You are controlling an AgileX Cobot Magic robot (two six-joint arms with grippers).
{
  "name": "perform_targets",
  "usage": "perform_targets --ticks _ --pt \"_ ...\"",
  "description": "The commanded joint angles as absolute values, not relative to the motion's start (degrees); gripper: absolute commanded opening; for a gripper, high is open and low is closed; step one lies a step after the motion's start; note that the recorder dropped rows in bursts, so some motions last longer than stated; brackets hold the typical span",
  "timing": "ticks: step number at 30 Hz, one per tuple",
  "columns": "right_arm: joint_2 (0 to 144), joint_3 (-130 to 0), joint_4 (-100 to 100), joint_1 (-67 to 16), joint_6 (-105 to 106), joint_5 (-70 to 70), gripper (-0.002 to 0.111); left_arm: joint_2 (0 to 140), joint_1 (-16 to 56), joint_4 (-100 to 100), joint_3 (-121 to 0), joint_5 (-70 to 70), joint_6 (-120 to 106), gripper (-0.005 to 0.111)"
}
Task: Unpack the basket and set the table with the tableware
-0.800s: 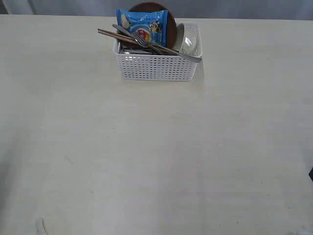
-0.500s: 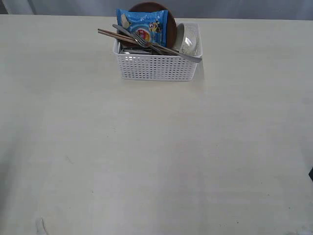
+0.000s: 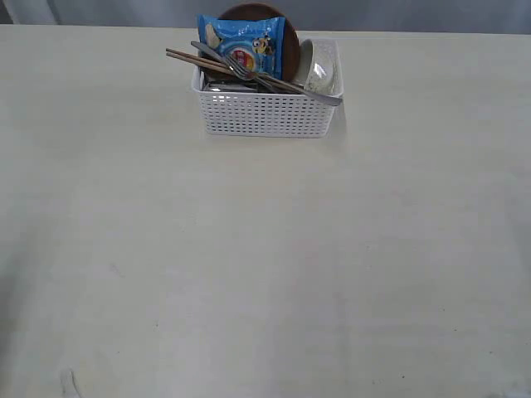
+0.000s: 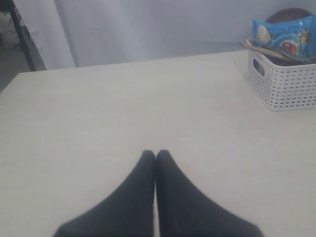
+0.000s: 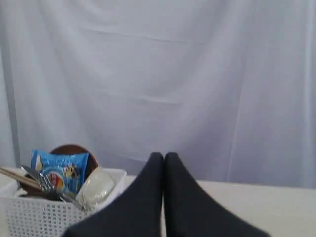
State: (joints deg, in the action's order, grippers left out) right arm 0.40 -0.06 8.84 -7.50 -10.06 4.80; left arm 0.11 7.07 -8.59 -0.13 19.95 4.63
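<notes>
Tabletop [image 3: 265,265], wide, cream-white and matte, fills the scene. Near the middle of its far edge stands a rectangular white plastic lattice basket [image 3: 265,116], still packed. A round brown plate [image 3: 291,46] stands on edge at its back. A blue snack packet [image 3: 245,46] leans before it, and a pale off-white bowl [image 3: 319,66] is tipped at the right end. Brown wooden chopsticks [image 3: 187,58] and steel cutlery [image 3: 311,94] lie across the rim. The left gripper [image 4: 156,154] and the right gripper [image 5: 164,156], both black, have their fingers pressed together on nothing.

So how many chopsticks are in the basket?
2. Both brown wooden chopsticks lie side by side across the left end of the white plastic lattice basket in the exterior view, tips past its rim. Others may hide inside.
</notes>
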Motion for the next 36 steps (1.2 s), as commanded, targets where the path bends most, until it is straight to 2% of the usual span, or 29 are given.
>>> perform_targets --ticks 1,4,5,7,10,15,17,20,23,29,36 --pt "0.00 0.00 9.26 -7.14 -9.59 11.20 0.000 0.00 7.36 -8.74 0.00 19.92 4.76 0.000" --pt "0.00 0.00 8.96 -7.14 -9.59 19.53 0.000 0.00 7.36 -8.74 0.00 19.92 4.76 0.000" --pt "0.00 0.00 8.96 -7.14 -9.59 27.33 0.000 0.00 7.36 -8.74 0.00 19.92 4.76 0.000" --pt "0.00 -1.56 8.96 -7.14 -12.23 27.82 0.000 0.00 7.36 -8.74 0.00 19.92 4.76 0.000" --pt "2.63 -10.92 8.96 -7.14 -13.01 13.69 0.000 0.00 7.36 -8.74 0.00 19.92 4.76 0.000" --pt "29.99 -33.96 8.96 -8.23 -13.46 -3.46 0.000 0.00 7.36 -8.74 0.00 19.92 4.76 0.000" --pt "43.79 -44.67 8.96 -11.60 -13.46 -15.29 0.000 0.00 7.36 -8.74 0.00 19.92 4.76 0.000" --pt "65.95 -60.68 8.86 -19.35 -10.02 -41.25 0.000 0.00 7.36 -8.74 0.00 19.92 4.76 0.000" --pt "78.25 -69.97 9.15 -23.84 -6.36 -54.62 0.000 0.00 7.36 -8.74 0.00 19.92 4.76 0.000" --pt "91.61 -83.27 8.85 -28.47 -5.62 -59.04 0.000 0.00 7.36 -8.74 0.00 19.92 4.76 0.000" --pt "99.45 -91.08 6.19 -30.92 3.76 -59.41 0.000 0.00 7.36 -8.74 0.00 19.92 4.76 0.000"
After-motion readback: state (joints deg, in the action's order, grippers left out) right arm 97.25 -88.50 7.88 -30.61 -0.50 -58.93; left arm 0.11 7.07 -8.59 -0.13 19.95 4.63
